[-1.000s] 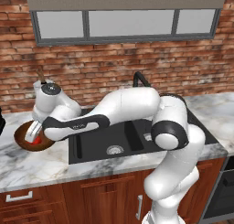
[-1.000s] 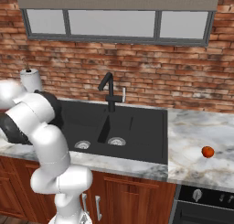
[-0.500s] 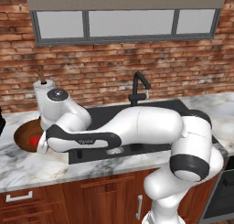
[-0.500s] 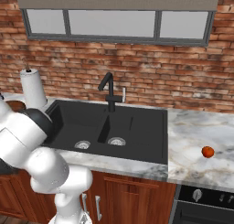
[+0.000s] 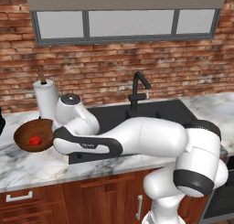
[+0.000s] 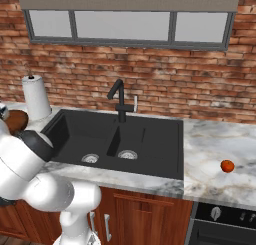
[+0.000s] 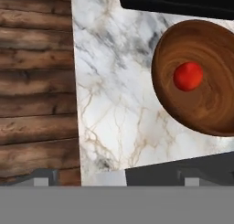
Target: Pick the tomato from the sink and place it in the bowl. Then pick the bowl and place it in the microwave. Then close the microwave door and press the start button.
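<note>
The dark brown wooden bowl (image 5: 28, 133) stands on the marble counter left of the sink (image 5: 157, 112), and the red tomato (image 5: 34, 140) lies inside it. Seen from the hand, the bowl (image 7: 208, 95) with the tomato (image 7: 188, 76) lies at the right. My gripper (image 7: 119, 176) hovers over bare marble beside the bowl, open, with nothing between its fingers. My arm stretches low across the counter, its wrist just right of the bowl. From the right base, the bowl (image 6: 15, 120) shows at the far left and the black sink (image 6: 145, 141) in the middle. The microwave is mostly out of view.
A paper towel roll (image 5: 45, 98) stands behind the bowl. The black faucet (image 6: 119, 98) rises behind the sink. A small orange-red ball (image 6: 227, 165) lies on the right counter. The black microwave (image 7: 183, 1) sits close to the bowl. The counter's front edge (image 7: 75, 104) runs near the gripper.
The hand has drawn back off the bowl toward the right, uncovering the bowl and the tomato in it. The elbow has dropped low across the sink front. The gripper stays open.
</note>
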Controlling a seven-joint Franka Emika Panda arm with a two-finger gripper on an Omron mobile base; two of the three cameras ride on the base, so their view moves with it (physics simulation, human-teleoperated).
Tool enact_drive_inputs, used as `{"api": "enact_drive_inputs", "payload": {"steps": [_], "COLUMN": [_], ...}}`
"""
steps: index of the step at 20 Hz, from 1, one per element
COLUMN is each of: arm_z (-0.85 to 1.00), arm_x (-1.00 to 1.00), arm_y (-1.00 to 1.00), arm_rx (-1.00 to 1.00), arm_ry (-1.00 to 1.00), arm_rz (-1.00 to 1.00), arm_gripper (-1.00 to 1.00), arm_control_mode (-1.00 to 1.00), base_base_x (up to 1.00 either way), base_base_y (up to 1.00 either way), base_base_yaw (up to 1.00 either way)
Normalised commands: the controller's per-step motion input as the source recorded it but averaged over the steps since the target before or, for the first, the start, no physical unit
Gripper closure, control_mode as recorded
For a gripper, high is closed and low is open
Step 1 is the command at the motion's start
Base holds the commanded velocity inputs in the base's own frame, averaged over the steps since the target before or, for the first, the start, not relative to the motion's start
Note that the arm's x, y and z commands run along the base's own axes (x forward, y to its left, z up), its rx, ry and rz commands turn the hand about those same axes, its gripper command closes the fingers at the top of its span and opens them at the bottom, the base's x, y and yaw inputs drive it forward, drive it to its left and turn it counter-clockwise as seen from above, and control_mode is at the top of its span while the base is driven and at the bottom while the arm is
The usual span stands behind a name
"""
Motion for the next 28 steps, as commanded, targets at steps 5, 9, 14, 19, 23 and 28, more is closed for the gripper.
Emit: {"api": "enact_drive_inputs", "payload": {"steps": [5, 9, 14, 19, 23, 28], "arm_z": [-0.26, -0.07, 0.0, 0.0, -0.02, 0.0], "arm_x": [0.07, 0.33, 0.27, 0.05, 0.02, 0.07], "arm_y": [0.05, 0.24, 0.2, 0.13, 0.11, 0.14], "arm_rx": [-0.07, -0.1, -0.11, -0.12, -0.11, -0.08], "arm_ry": [-0.02, -0.05, -0.06, -0.1, -0.07, -0.09], "arm_rz": [0.25, 0.14, 0.08, 0.04, 0.02, 0.0], "arm_gripper": [-1.0, -1.0, -1.0, -1.0, -1.0, -1.0], "arm_control_mode": [-1.0, -1.0, -1.0, -1.0, -1.0, -1.0], "base_base_x": [0.0, 0.0, 0.0, 0.0, 0.0, 0.0], "base_base_y": [0.0, 0.0, 0.0, 0.0, 0.0, 0.0], "base_base_yaw": [0.0, 0.0, 0.0, 0.0, 0.0, 0.0]}}
